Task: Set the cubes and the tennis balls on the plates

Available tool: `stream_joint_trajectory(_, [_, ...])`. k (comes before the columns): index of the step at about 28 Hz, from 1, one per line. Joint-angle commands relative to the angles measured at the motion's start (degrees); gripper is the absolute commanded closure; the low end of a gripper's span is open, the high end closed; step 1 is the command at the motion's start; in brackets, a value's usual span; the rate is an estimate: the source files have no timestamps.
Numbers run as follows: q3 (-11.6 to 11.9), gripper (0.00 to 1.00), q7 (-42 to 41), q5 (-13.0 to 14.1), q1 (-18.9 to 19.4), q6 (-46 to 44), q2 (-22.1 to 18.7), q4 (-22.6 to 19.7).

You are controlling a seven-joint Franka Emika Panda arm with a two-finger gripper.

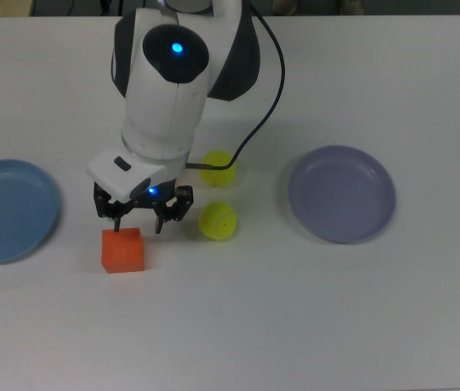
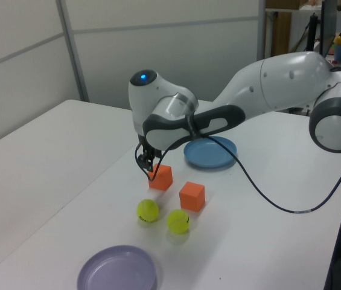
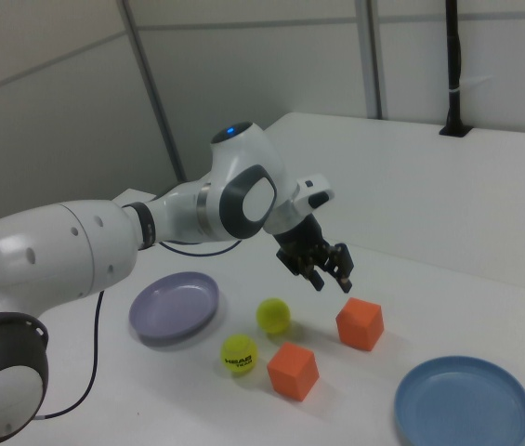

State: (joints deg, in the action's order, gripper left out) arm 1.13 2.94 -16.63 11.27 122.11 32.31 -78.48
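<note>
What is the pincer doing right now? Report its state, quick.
Pincer: open, holding nothing, raised just above the orange cube that sits on the table.

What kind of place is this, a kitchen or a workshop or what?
Most likely a robotics lab: a white robot arm works over a bare white table set with test props, beside plain partition walls.

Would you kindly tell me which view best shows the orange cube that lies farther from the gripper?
The right view: the cube sits in the foreground, unobstructed, with three faces showing. The left view also shows it whole, beside the tennis balls, though farther off. In the top view the arm hides it entirely.
</note>
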Motion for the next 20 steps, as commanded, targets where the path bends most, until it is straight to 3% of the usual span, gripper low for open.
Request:
stream_joint_trajectory(1, [0.4, 0.0, 1.5, -3.5, -0.5, 0.8, -0.8, -2.3])
stream_joint_trajectory(20, [0.4, 0.0, 1.5, -5.0, -2.4, 1.1, 3.2, -2.6])
